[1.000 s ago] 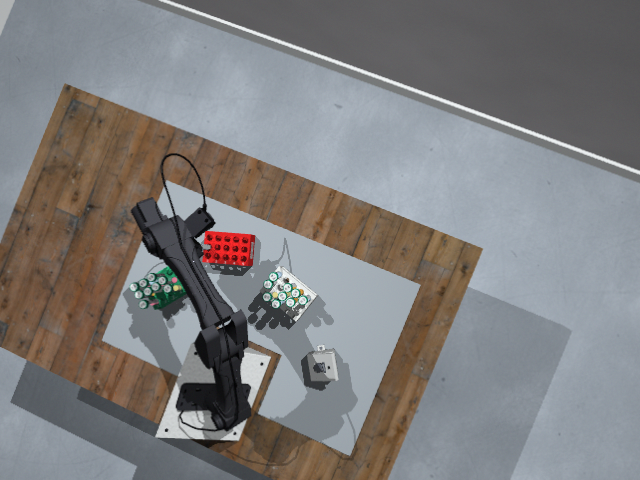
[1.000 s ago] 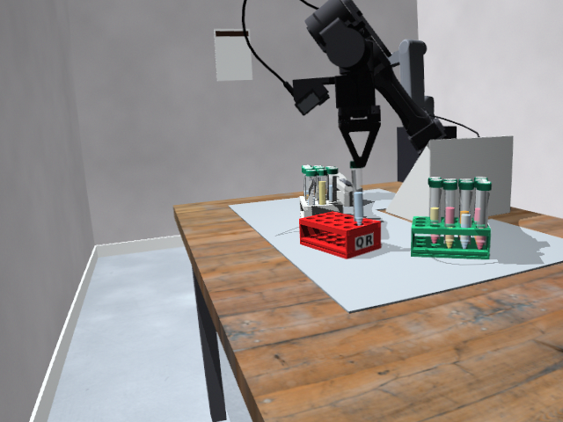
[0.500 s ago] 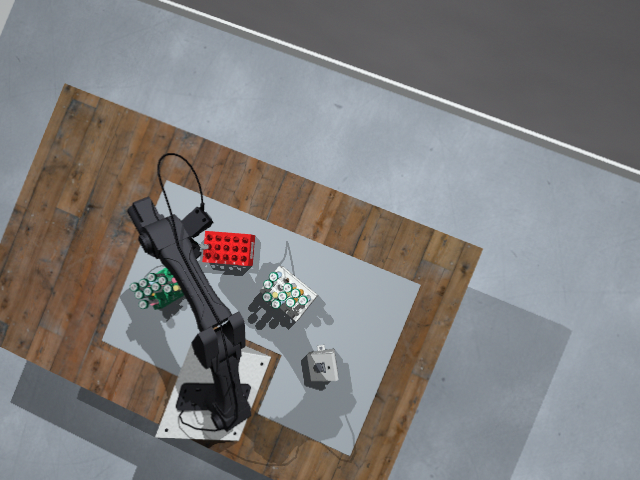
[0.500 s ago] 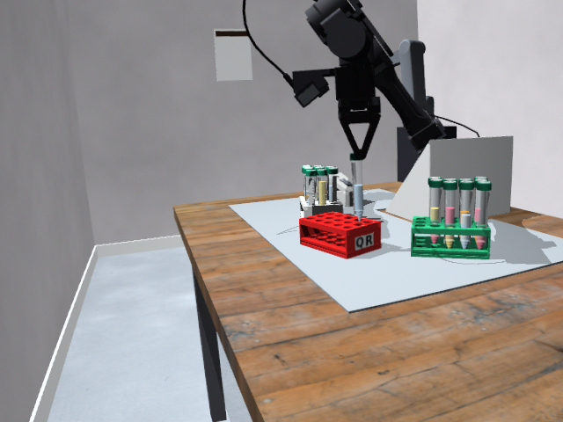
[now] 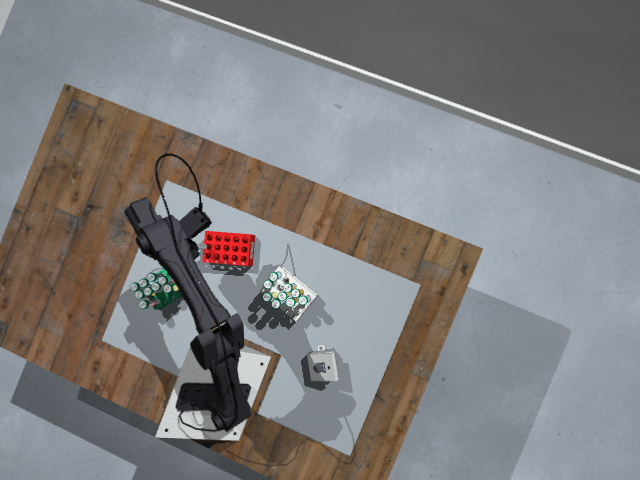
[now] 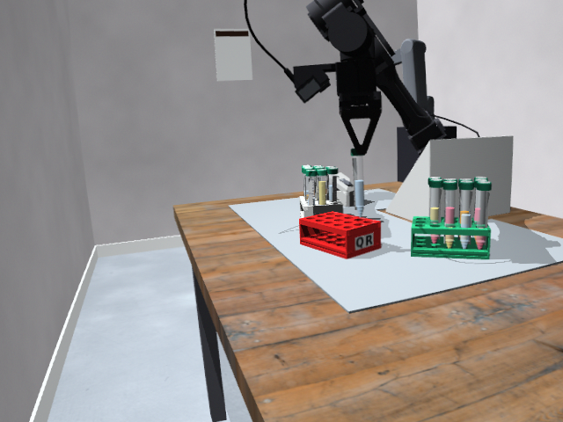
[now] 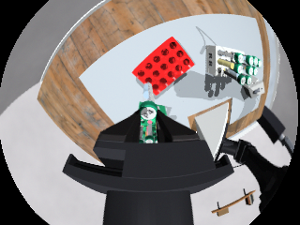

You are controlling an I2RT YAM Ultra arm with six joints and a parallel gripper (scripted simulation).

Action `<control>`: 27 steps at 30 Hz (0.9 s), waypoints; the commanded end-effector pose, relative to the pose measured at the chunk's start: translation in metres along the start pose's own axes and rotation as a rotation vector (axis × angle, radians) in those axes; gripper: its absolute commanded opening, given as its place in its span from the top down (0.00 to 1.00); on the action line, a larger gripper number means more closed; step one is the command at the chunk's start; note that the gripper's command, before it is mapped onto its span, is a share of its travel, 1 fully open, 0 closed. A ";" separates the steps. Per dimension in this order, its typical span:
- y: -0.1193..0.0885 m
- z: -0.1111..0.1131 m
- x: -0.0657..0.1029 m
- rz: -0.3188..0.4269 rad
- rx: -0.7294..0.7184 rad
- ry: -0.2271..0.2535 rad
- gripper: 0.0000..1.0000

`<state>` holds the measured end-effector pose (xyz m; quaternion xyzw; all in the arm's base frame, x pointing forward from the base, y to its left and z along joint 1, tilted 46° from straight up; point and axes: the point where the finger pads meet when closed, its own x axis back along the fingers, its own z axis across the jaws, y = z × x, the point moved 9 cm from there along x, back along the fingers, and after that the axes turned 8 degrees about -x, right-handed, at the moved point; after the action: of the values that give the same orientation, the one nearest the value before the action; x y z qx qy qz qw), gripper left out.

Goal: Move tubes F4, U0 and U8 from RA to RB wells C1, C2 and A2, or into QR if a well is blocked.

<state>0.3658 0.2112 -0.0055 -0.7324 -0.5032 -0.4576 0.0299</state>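
My gripper (image 6: 358, 149) (image 7: 148, 112) is shut on the green cap of a clear tube (image 6: 358, 184) (image 7: 148, 114) with pale blue liquid. The tube hangs upright in the air, clear of every well, with its tip about level with the top of the red rack QR (image 5: 229, 248) (image 6: 339, 233) (image 7: 164, 66). I cannot read its label. The green rack RA (image 5: 166, 299) (image 6: 449, 243) holds several green-capped tubes. The white rack RB (image 5: 306, 305) (image 6: 308, 207) (image 7: 216, 63) also holds several tubes. In the overhead view the arm hides the gripper.
The DONE button box (image 5: 323, 365) sits on the grey mat (image 5: 372, 310) (image 6: 391, 277) right of the arm's base. A pale upright panel (image 6: 468, 168) stands behind the green rack. The wooden table's edge (image 6: 200, 272) is near the red rack.
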 end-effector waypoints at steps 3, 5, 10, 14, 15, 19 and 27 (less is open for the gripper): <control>0.000 -0.002 0.026 -0.025 0.002 0.022 1.00; 0.003 -0.004 0.029 -0.029 -0.002 0.027 1.00; 0.002 -0.002 0.023 -0.029 0.007 0.013 1.00; 0.004 -0.003 0.025 -0.030 0.009 0.018 1.00; 0.004 -0.003 0.025 -0.030 0.009 0.018 1.00; 0.007 -0.005 0.028 -0.030 0.006 0.024 1.00; 0.009 -0.003 0.022 -0.026 0.006 0.011 1.00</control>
<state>0.3663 0.2121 -0.0020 -0.7307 -0.5045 -0.4588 0.0329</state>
